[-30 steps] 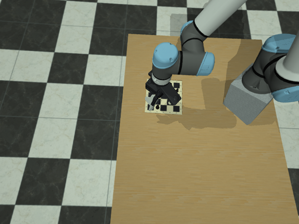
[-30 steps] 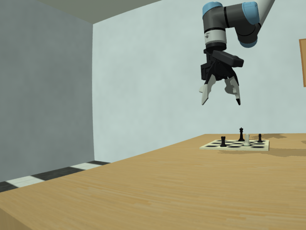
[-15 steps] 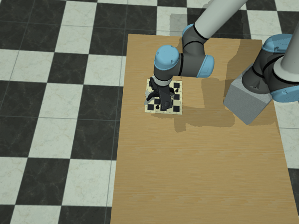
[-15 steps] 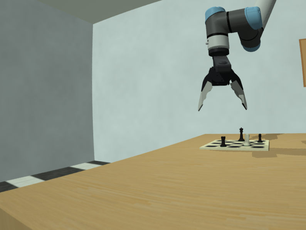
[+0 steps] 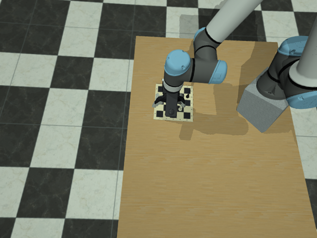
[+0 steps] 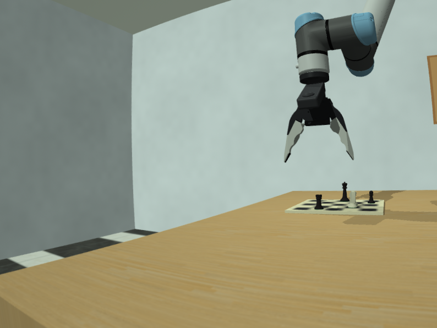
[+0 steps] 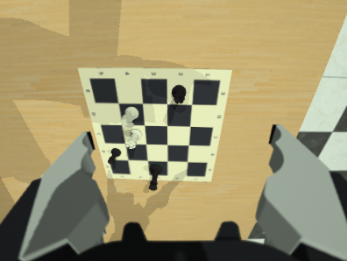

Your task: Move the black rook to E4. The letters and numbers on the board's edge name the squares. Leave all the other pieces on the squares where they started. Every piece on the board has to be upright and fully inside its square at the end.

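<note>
The small chessboard (image 5: 177, 104) lies on the wooden table and also shows in the wrist view (image 7: 154, 124). The black rook (image 7: 179, 93) stands upright in the board's top row, second square from the right in the wrist view. In the exterior view it is the front left piece (image 6: 318, 201). My gripper (image 6: 319, 159) hangs high above the board, open and empty. Its fingers frame the board in the wrist view (image 7: 181, 137), and it hides much of the board in the top view (image 5: 168, 103).
A tall black piece (image 7: 153, 175), a black pawn (image 7: 115, 154) and white pieces (image 7: 131, 127) stand on the board's left and lower part. The table edge and tiled floor (image 7: 333, 109) lie just beyond the board. The arm's grey base block (image 5: 261, 109) stands nearby.
</note>
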